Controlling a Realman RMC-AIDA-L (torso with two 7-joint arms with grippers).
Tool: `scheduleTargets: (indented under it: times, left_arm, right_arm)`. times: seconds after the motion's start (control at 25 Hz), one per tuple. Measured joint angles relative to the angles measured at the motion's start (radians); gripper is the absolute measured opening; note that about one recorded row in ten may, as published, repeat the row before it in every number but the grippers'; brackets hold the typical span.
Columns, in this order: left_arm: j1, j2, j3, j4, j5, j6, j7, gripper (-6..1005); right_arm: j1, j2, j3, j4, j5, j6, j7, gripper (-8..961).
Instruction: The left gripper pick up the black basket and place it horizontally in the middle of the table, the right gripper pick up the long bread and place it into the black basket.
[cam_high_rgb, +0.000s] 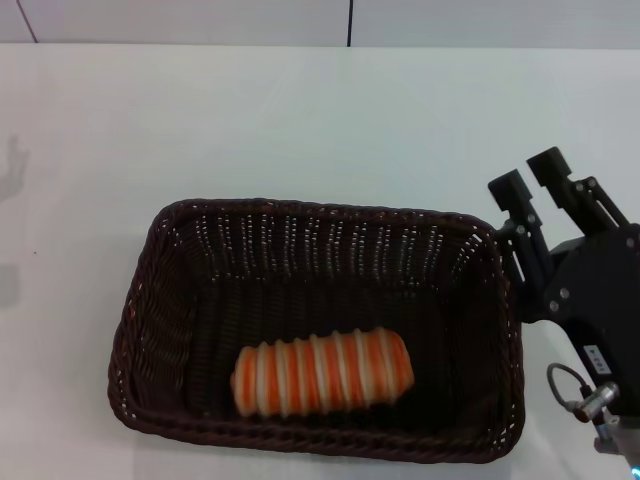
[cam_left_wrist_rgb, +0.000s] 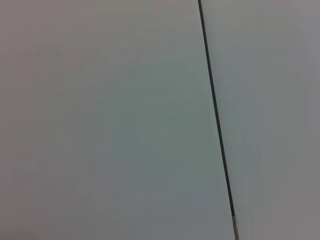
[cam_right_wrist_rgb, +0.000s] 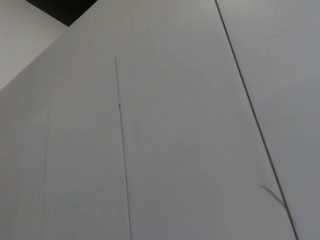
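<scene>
A plain white flat table (cam_high_rgb: 300, 120) is filling the head view, with pale wall panels running along its far edge. A large rectangular dark brown-black woven wicker basket (cam_high_rgb: 170, 300) is sitting lengthwise across the near middle of the table, upright on its base. A small oblong bread roll with orange and cream crosswise stripes (cam_high_rgb: 322, 373) is lying on its side inside the basket, resting on the floor near the front wall and running parallel to the long sides. The black two-finger right gripper (cam_high_rgb: 540, 178) is hovering just beside the basket's right end, outside the rim, with its jaws standing slightly apart and holding nothing. The left gripper is showing in no view. Both wrist views are showing only pale panelled surfaces crossed by thin dark seams.
</scene>
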Motion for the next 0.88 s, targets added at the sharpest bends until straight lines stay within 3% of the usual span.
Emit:
scheduleTargets:
  times: [0.16, 0.4, 0.6, 0.88]
  left_arm:
    - [0.007, 0.0, -0.002, 0.0, -0.001, 0.003, 0.0, 798]
    - [0.035, -0.002, -0.009, -0.005, -0.008, 0.004, -0.002, 799]
    - [0.055, -0.004, -0.009, 0.0, -0.009, 0.012, -0.002, 798]
    - [0.059, -0.007, -0.01, 0.033, -0.011, 0.036, -0.001, 798]
  right_arm:
    - [-0.027, 0.0, 0.04, -0.008, 0.001, -0.003, 0.0, 369]
    - [-0.115, 0.0, 0.209, -0.026, 0.002, -0.008, 0.001, 401]
    - [-0.174, 0.0, 0.335, -0.046, 0.055, -0.003, 0.011, 571]
    - [-0.172, 0.0, 0.345, -0.076, 0.244, -0.002, 0.017, 571]
